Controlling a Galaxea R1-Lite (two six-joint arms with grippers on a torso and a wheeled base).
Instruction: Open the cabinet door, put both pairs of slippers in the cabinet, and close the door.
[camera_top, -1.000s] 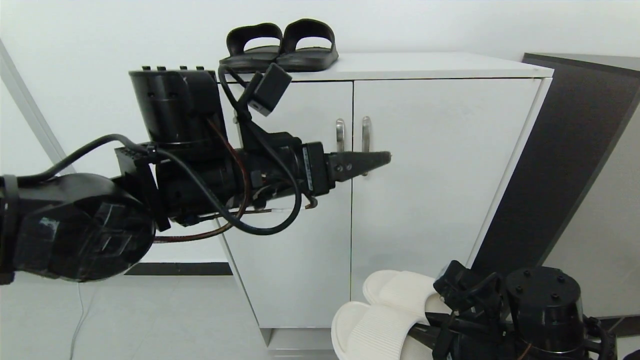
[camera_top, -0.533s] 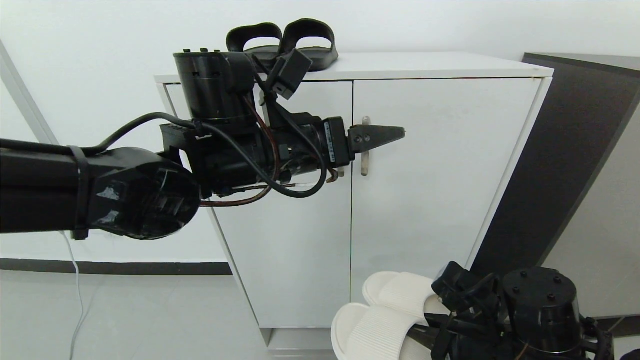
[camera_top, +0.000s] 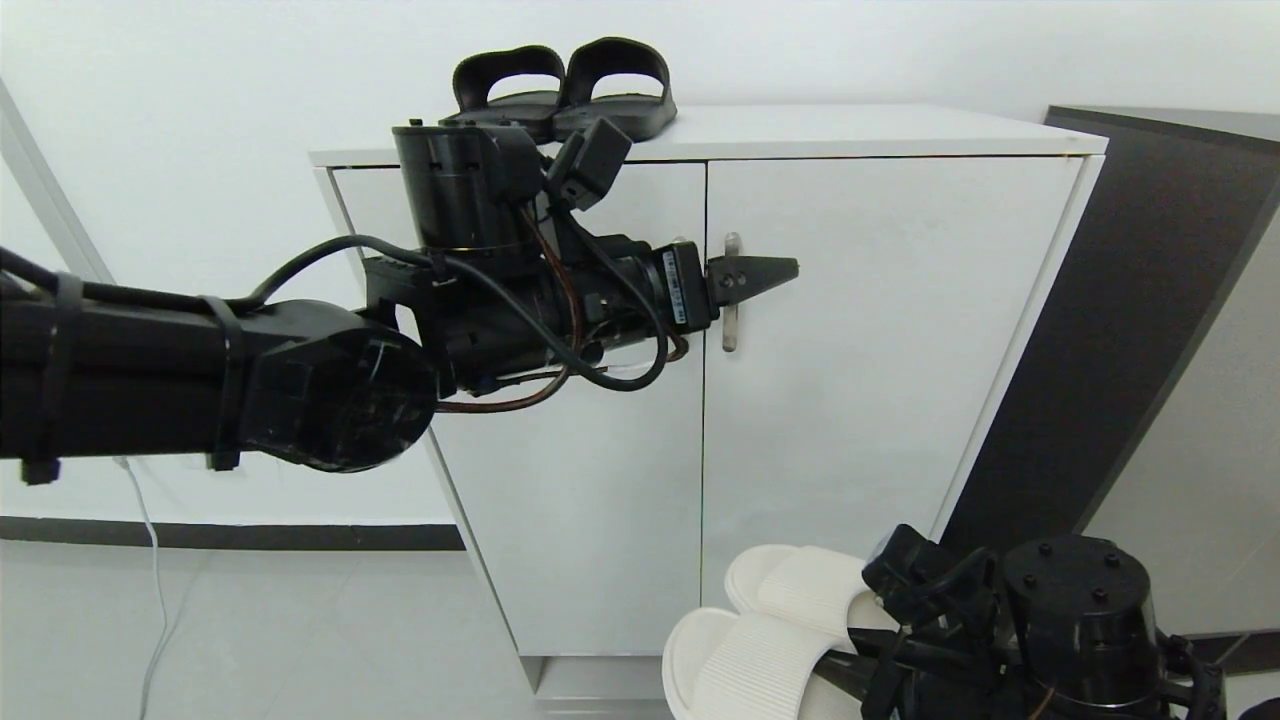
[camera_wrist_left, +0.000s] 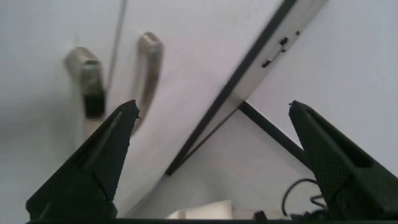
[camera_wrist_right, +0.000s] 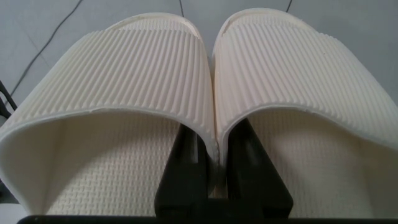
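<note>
The white cabinet (camera_top: 880, 380) stands with both doors closed. A black pair of slippers (camera_top: 560, 90) rests on its top at the left. My left gripper (camera_top: 785, 270) is open in front of the metal handles (camera_top: 732, 300), level with their upper part. In the left wrist view the left gripper (camera_wrist_left: 214, 109) spans wide, with the two handles (camera_wrist_left: 148, 68) off to one side and nothing between the fingers. Low by the cabinet's foot, my right gripper (camera_wrist_right: 214, 149) is shut on the inner edges of the white pair of slippers (camera_wrist_right: 143, 87), held side by side (camera_top: 770, 630).
A dark grey panel (camera_top: 1150, 330) leans beside the cabinet on the right. A thin cable (camera_top: 150, 600) hangs down to the grey floor on the left. The white wall is close behind the cabinet.
My left arm has moved forward, bringing its gripper closer to the handles. The right arm and the white slippers have stayed put.
</note>
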